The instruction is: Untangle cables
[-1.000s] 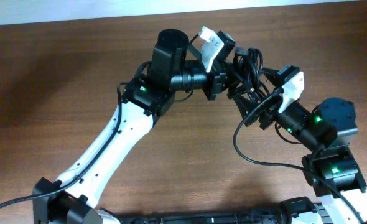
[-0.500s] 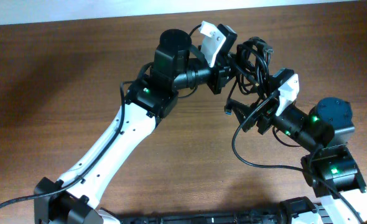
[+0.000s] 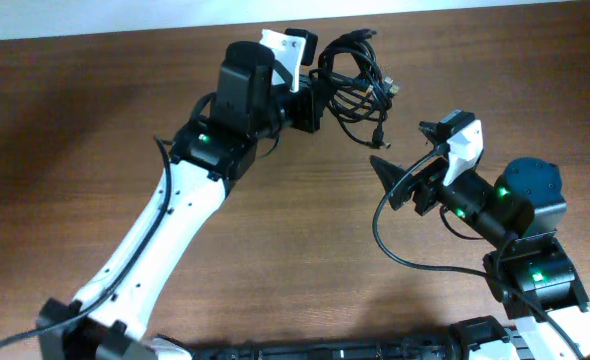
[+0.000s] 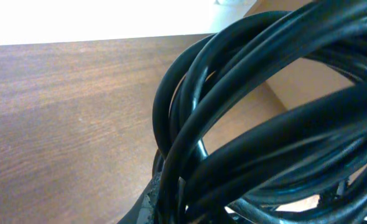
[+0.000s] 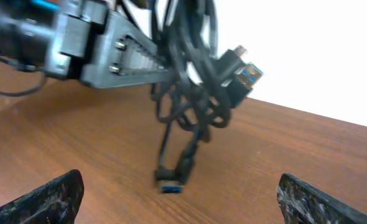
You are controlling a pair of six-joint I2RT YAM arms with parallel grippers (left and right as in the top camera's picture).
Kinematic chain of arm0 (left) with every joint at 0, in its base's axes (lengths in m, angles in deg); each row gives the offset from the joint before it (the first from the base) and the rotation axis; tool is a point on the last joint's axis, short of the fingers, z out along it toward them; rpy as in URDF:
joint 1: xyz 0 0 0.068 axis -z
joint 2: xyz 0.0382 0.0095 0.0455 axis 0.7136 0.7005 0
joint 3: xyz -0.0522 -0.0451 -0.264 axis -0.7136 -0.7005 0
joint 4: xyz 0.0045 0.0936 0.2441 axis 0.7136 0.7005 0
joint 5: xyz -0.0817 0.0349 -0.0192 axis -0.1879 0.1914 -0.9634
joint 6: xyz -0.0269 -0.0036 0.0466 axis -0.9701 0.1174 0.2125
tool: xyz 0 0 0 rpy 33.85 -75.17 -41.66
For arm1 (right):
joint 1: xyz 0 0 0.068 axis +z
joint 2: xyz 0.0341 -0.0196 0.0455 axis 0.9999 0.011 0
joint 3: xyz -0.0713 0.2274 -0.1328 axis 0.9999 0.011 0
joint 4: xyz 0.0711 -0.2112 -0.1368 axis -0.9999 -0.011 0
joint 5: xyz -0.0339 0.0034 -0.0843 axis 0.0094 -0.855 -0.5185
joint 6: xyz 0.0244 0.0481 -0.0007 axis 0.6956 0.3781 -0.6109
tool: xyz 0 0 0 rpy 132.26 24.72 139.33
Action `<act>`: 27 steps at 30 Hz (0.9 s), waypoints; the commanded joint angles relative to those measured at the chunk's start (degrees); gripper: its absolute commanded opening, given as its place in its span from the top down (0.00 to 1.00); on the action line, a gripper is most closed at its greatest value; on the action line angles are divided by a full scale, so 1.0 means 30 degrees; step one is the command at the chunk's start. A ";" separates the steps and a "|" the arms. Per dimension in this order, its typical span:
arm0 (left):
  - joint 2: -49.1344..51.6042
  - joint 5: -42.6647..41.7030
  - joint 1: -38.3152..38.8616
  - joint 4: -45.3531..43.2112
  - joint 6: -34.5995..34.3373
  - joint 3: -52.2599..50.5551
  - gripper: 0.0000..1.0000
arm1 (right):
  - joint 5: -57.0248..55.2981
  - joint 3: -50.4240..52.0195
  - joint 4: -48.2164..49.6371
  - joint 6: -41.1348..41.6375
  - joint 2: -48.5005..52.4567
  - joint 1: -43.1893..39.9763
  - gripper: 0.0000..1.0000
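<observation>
The cables (image 3: pixel 353 72) are a tangled bundle of thin black cords, and my left gripper (image 3: pixel 313 100) is shut on it at the table's back middle, holding it above the wood. In the left wrist view the cables (image 4: pixel 246 93) fill the right half of the frame, pressed against one of my fingers (image 4: pixel 146 206). My right gripper (image 3: pixel 407 148) stands wide open to the right of and nearer than the bundle, holding nothing. In the right wrist view the cables (image 5: pixel 190 87) hang ahead of that gripper (image 5: pixel 193 199). A blue-tipped plug (image 5: pixel 171 185) dangles well above the table.
The brown wooden table (image 3: pixel 95 130) ends at a white wall close behind the bundle. A thicker black wire (image 3: pixel 395 245) loops from the right arm over the table. The left arm's white link (image 3: pixel 165 230) crosses the table's left middle.
My left gripper has pulled the bundle left and towards the back edge, out from between the right gripper's fingers. The right gripper has stayed open and almost in place.
</observation>
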 commanded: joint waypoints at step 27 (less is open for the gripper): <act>-0.2936 -0.4532 0.0291 0.1530 -0.0233 0.0124 1.00 | -0.4612 -0.0240 0.0933 0.0437 -0.0175 0.0153 0.01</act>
